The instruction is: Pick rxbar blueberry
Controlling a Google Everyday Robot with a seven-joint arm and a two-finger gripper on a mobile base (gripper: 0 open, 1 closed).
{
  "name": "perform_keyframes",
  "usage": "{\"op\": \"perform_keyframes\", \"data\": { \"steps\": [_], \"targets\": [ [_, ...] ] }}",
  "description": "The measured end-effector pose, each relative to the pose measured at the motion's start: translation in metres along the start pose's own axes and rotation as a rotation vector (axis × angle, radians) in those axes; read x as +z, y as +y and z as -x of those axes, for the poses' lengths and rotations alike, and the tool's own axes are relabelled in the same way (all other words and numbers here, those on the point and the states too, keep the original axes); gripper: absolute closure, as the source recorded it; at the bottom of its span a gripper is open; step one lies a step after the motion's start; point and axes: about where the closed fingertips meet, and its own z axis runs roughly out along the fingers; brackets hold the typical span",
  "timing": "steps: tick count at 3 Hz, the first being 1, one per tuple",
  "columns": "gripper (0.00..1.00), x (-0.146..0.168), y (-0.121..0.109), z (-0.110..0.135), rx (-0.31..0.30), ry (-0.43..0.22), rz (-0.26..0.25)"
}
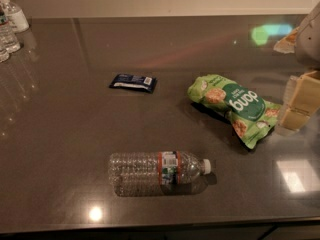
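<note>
the rxbar blueberry (133, 82) lies on the table (60, 134), a little left of the middle and in the further half; the gripper (298, 106) is at the right edge of the view, well apart from the bar; it shows as pale tan blocks, partly cut off by the edge; between the bar and the gripper lies a green snack bag (235, 106), so the bar is on the far side of the bag as seen from the gripper; the gripper is just beside the right end of this bag, but whether it touches the bag i cannot tell; whether the gripper is open or closed i also cannot tell; it has no hold of the bar, which lies free with nothing touching it.

the bar is small, flat and rectangular; its wrapper is dark navy blue with white print and a small pale patch near its right end; its long side runs nearly left to right, the right end turned slightly toward the near edge; it is much smaller than the bag.

nearer to the front edge lies a clear plastic water bottle (157, 173) on its side, white cap pointing right, with a label band of orange and green; it is apart from the bar; in the far left corner stand some clear bottles (9, 26).
</note>
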Motion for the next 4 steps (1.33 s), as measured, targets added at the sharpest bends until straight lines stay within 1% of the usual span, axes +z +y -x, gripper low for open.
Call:
{"op": "perform_keyframes", "data": {
  "steps": [1, 2, 3, 4],
  "targets": [
    [0.00, 0.000, 0.000, 0.000, 0.000, 0.000, 0.000],
    [0.00, 0.013, -0.014, 0.011, -0.008, -0.036, 0.006],
    [0.00, 0.031, -0.035, 0.030, -0.025, -0.089, 0.005],
    [0.00, 0.051, -0.062, 0.053, -0.031, -0.139, 0.012]
  ]
}}
